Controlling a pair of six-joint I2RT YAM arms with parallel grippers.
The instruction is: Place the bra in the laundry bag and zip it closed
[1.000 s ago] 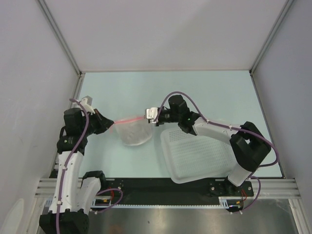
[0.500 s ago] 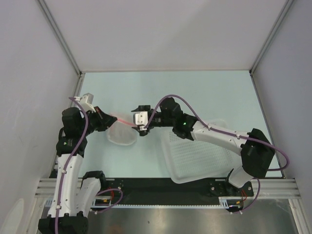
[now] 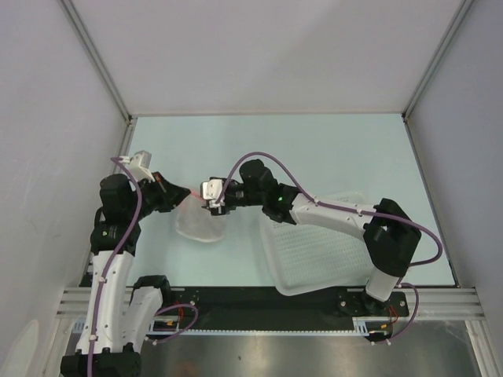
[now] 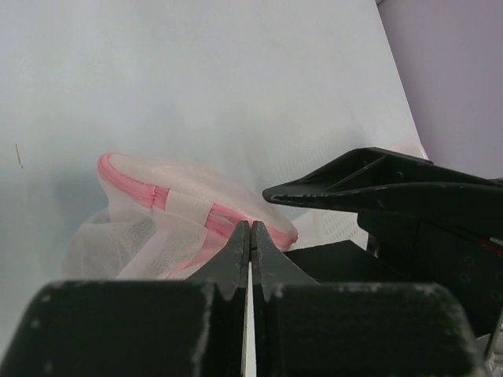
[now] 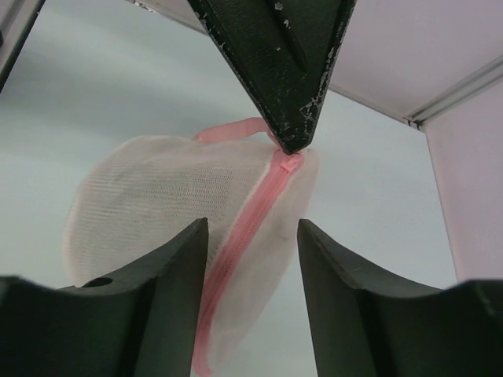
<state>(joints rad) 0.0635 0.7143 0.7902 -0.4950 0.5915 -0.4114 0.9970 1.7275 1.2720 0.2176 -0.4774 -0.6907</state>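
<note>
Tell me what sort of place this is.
Probably a lab robot test cell: left arm and right arm bolted to a metal rail beside a pale table, plain white panels walling it in, a mesh laundry bag and perforated basket as props.

Bare table [image 3: 330, 149] ran from 11 through 2 o'clock of the laundry bag [image 3: 196, 228], back to the rear wall [image 3: 267, 55]. The white perforated basket [image 3: 322, 251] and the right arm [image 3: 330, 214] above it barred 3 to 4 o'clock, with the right gripper [image 3: 214, 209] crowding the bag's 1 o'clock edge. The left gripper [image 3: 174, 196] and left arm [image 3: 110, 271] filled 8 to 10 o'clock beside the side wall [image 3: 55, 157], leaving a narrow strip at 6 o'clock.
</note>
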